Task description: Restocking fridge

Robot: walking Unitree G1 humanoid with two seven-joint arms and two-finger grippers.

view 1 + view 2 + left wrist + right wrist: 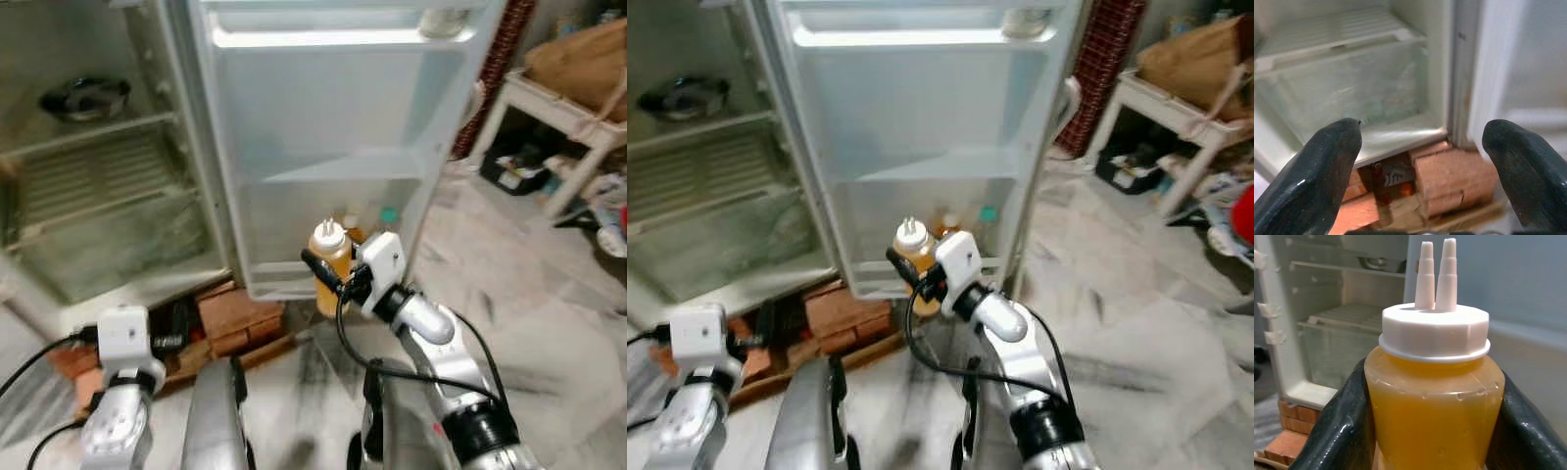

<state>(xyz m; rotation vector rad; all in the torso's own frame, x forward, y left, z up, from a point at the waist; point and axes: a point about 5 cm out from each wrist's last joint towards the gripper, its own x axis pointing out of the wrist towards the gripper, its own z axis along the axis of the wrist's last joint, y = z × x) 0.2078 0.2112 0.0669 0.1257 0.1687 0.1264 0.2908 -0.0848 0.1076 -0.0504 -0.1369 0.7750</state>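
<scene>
Right wrist view: bottle (1434,396) base cut off

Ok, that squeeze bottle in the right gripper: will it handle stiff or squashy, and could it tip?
The squeeze bottle looks nearly full of orange liquid, so probably heavy for its size. Its walls seem soft plastic and may dent under the right gripper. Being tall, it could tip when set on the door shelf.

Pale marble floor (549,323), white wooden table (573,122) at right, red bricks (235,318) under the fridge.
</scene>
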